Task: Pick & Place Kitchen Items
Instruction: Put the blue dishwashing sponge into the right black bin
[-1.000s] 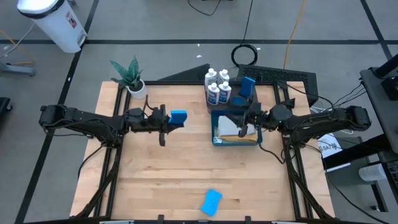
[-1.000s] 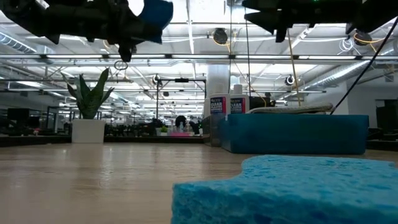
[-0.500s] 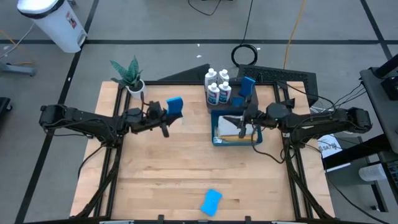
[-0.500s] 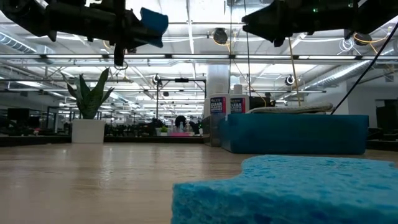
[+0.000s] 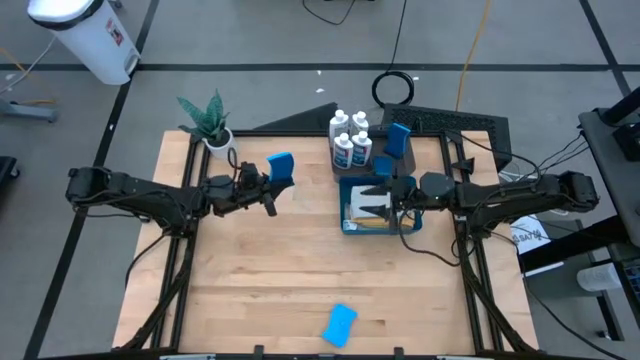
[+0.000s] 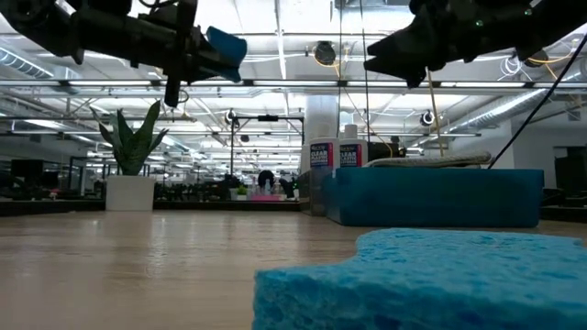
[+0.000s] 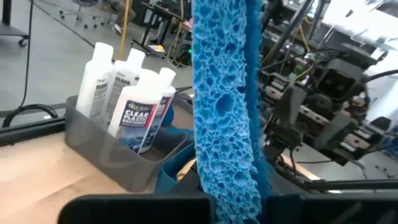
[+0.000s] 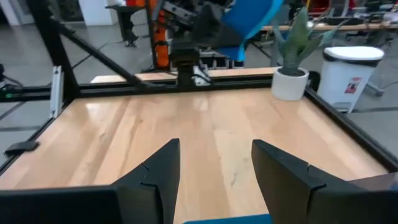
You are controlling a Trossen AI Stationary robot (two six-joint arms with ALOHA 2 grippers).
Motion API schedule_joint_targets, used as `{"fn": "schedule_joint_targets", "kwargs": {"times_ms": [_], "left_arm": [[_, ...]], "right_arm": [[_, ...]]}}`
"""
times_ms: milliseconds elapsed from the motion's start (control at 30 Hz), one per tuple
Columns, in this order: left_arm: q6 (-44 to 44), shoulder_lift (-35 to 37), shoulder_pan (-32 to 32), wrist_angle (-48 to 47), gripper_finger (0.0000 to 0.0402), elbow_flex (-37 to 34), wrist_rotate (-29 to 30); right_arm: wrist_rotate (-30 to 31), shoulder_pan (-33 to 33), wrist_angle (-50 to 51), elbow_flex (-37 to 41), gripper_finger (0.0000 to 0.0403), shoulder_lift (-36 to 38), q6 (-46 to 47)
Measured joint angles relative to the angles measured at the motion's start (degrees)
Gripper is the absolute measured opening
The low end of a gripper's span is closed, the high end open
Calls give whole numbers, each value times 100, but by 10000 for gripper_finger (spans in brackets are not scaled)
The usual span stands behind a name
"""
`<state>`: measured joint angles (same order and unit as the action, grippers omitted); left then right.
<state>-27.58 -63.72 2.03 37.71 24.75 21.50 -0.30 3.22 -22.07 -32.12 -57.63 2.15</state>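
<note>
My left gripper [image 5: 268, 186] is shut on a bright blue sponge [image 5: 280, 166], high above the table's middle left; the sponge also shows in the low view [image 6: 226, 43] and the left wrist view [image 7: 224, 93]. My right gripper [image 8: 214, 168] is open and empty above the blue bin [image 5: 411, 214], pointing toward the table's left. Several white bottles with blue labels [image 5: 350, 138] stand in a dark grey tray [image 7: 106, 155] at the far edge, with a second sponge [image 5: 398, 140] beside them. A third sponge [image 5: 340, 323] lies flat near the front edge. My left gripper pinches the sponge by its two broad faces, at the end nearest the wrist [image 7: 227, 186], between its two fingers. The fingers come roughly level from the table's left. The sponge sticks out beyond the fingertips, edge-on, lifted clear of the table.
A potted green plant [image 5: 210, 122] stands at the far left corner. Pale and orange cloths [image 5: 365, 208] lie in the blue bin. A white waste bin [image 5: 85, 35] stands on the floor beyond the table. Bare wood [image 5: 300, 260] spans the middle.
My left gripper has carried the sponge toward the table's far edge and turned, so the sponge now points toward the bottles. My right gripper has gone a little toward the table's left over the blue bin.
</note>
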Motion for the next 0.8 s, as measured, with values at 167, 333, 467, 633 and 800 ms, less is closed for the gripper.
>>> {"fn": "schedule_joint_targets", "kwargs": {"times_ms": [167, 333, 467, 633, 800], "left_arm": [[-310, -244, 63, 42, 11, 0, 57], [-404, -509, 63, 73, 7, 0, 68], [-390, -569, 63, 169, 12, 0, -12], [-247, -571, 63, 184, 7, 2, -243], [51, -571, 63, 241, 13, 2, -614]], "right_arm": [[1, -106, 367, 1, 171, 216, -2], [8, -109, 633, 1, 171, 488, -2], [11, -109, 656, 1, 171, 641, -23], [23, -107, 652, 1, 171, 694, -147], [49, -107, 639, 1, 171, 694, -331]]}}
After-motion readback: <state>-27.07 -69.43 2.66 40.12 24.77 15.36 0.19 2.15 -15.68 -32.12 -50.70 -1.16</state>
